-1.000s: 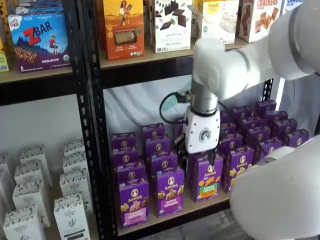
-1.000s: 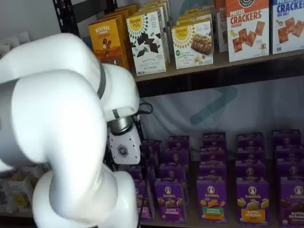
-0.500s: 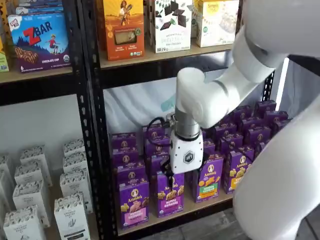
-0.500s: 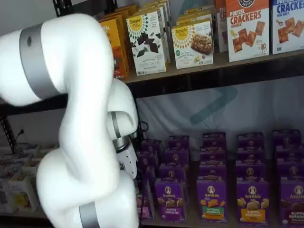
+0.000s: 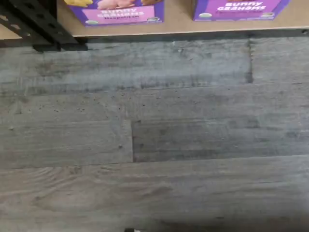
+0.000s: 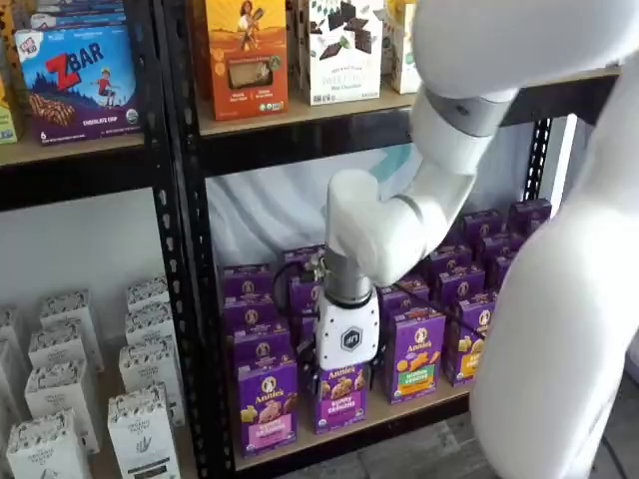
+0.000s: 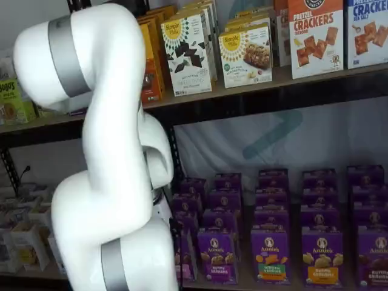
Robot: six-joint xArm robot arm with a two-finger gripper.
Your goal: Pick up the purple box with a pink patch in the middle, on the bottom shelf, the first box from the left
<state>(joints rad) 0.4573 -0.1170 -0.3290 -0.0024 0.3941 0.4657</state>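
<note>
The purple box (image 6: 268, 404) with the pink band stands upright at the front left of the bottom shelf (image 6: 399, 412), beside the black upright. My gripper (image 6: 346, 377) hangs just to its right, its white body in front of the neighbouring Bunny Grahams box (image 6: 339, 397). Its black fingers hardly show against that box, and they hold nothing. In a shelf view the arm covers most of the purple box (image 7: 184, 262). The wrist view catches the purple box's pink band (image 5: 116, 10) and the foot of the neighbouring box at the shelf's front edge.
More purple boxes (image 6: 417, 349) fill the shelf in rows behind and to the right. White boxes (image 6: 145, 424) stand in the bay to the left. The shelf above carries an orange box (image 6: 247, 55) and cracker boxes (image 7: 315, 36). Grey plank floor (image 5: 154, 145) lies below.
The gripper has moved left and lower along the front row, from the green-orange box to the Bunny Grahams box, closer to the pink-banded box. The arm's upper links swung with it.
</note>
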